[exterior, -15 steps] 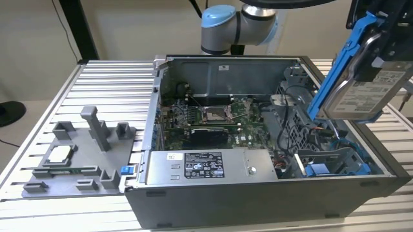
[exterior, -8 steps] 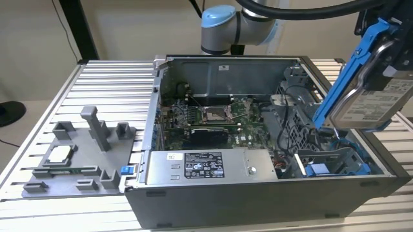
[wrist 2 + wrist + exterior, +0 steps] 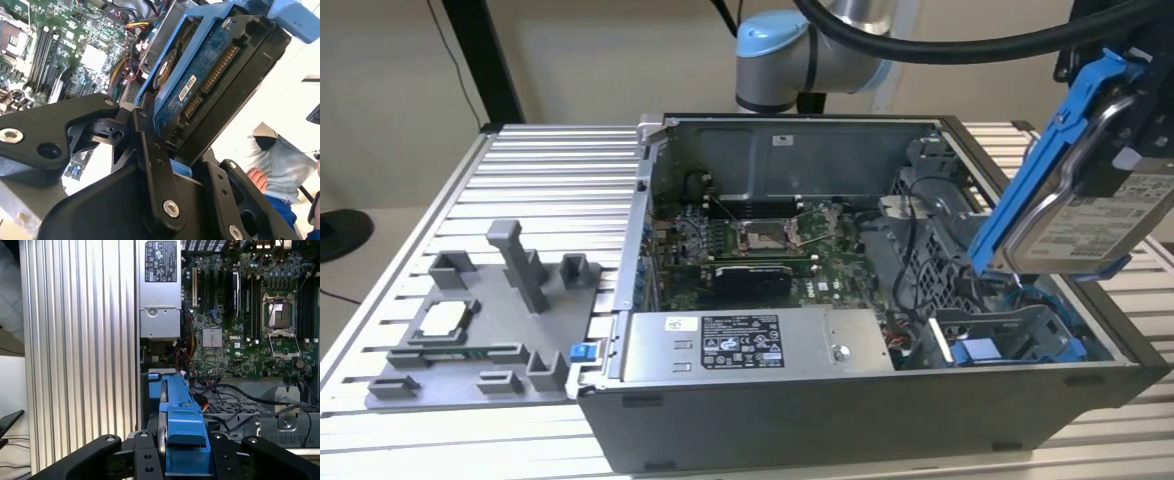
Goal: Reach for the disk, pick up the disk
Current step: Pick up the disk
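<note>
So we've got the disk [image 3: 1081, 205] clamped edge-on in the end effector [image 3: 182, 462], tilted. It hangs above the computer case [image 3: 854, 400] below, probably to clear the bay.

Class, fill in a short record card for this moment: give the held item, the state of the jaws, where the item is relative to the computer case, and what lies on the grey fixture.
Held item: the disk, in its blue bracket
Gripper: jaws shut on the disk
Position: lifted clear above the open computer case, at the exterior view's right
Tilt: angled, label side showing
Grey fixture: small square chip resting on it
</note>
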Controlling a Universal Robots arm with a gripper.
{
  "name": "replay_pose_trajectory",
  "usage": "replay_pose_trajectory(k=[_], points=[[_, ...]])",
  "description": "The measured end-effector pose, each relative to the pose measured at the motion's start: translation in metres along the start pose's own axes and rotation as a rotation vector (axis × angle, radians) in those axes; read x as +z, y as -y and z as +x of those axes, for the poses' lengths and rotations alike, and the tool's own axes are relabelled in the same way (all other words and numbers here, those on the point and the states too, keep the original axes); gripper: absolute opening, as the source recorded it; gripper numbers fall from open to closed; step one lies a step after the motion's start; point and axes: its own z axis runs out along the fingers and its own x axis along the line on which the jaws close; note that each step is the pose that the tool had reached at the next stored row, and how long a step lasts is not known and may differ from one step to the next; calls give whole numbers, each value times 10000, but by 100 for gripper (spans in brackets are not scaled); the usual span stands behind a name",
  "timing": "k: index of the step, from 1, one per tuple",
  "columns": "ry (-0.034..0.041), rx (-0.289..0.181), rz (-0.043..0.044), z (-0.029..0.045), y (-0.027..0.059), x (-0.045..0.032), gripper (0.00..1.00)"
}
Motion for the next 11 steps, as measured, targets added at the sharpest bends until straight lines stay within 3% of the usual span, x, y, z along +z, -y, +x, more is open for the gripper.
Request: replay_pose_trajectory(k=[11], points=[[-1,0,0,29,20,63,0]])
